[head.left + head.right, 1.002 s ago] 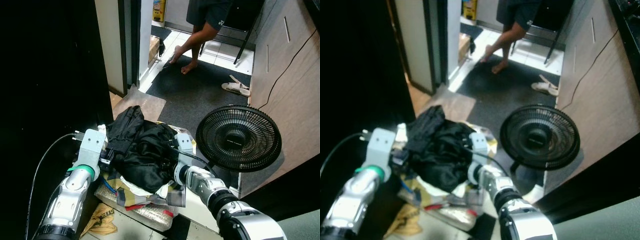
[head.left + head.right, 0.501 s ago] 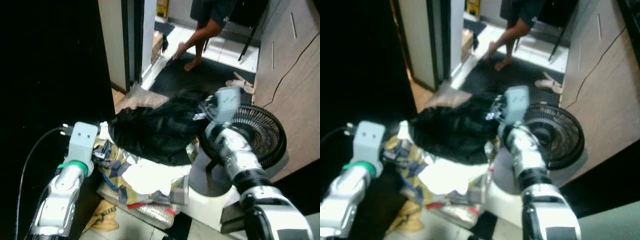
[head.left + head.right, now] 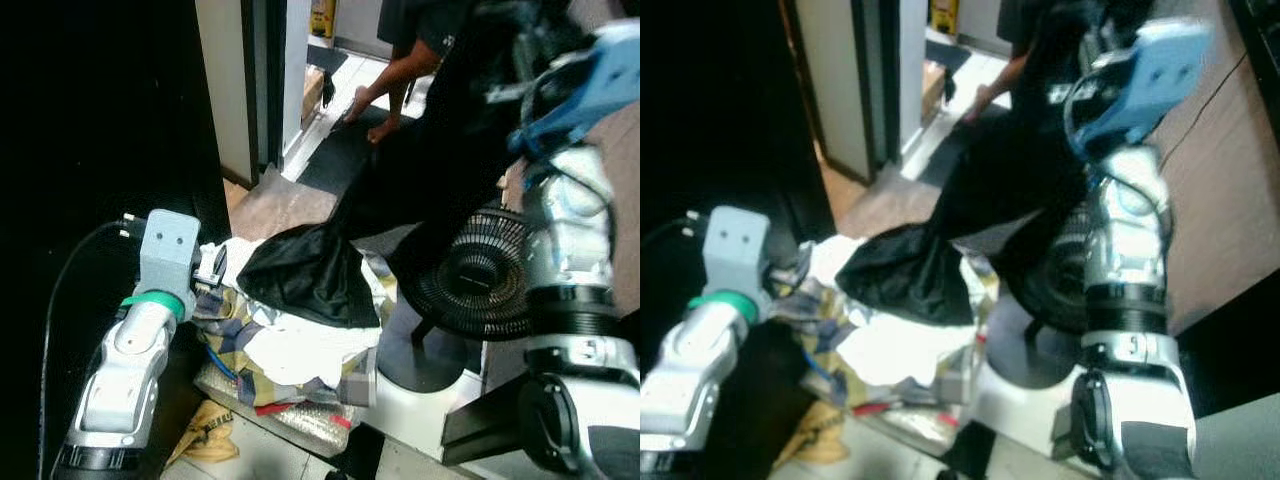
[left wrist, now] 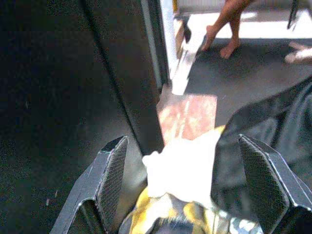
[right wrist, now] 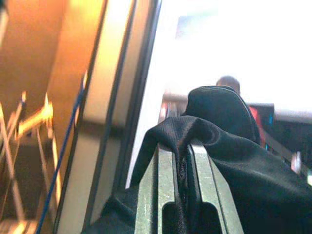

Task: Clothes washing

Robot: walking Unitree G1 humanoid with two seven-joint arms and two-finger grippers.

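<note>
Right gripper (image 5: pixel 183 161) is clamped on a fold of the black garment (image 3: pixel 400 200), raised high so the cloth is drawn clear of the laundry pile (image 3: pixel 290 345); its lower end is draped on the pile's top. Left gripper (image 4: pixel 187 185) is spread wide at the pile's left edge, not holding it.

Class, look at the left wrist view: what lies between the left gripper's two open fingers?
In the left wrist view, a white cloth on the laundry pile lies between the left gripper's fingers, with the black garment beside it.

Right arm raised high, its pincer (image 5: pixel 181 170) clamped tight on black fabric; left arm low, left pincer (image 4: pixel 187 180) spread wide apart.
</note>
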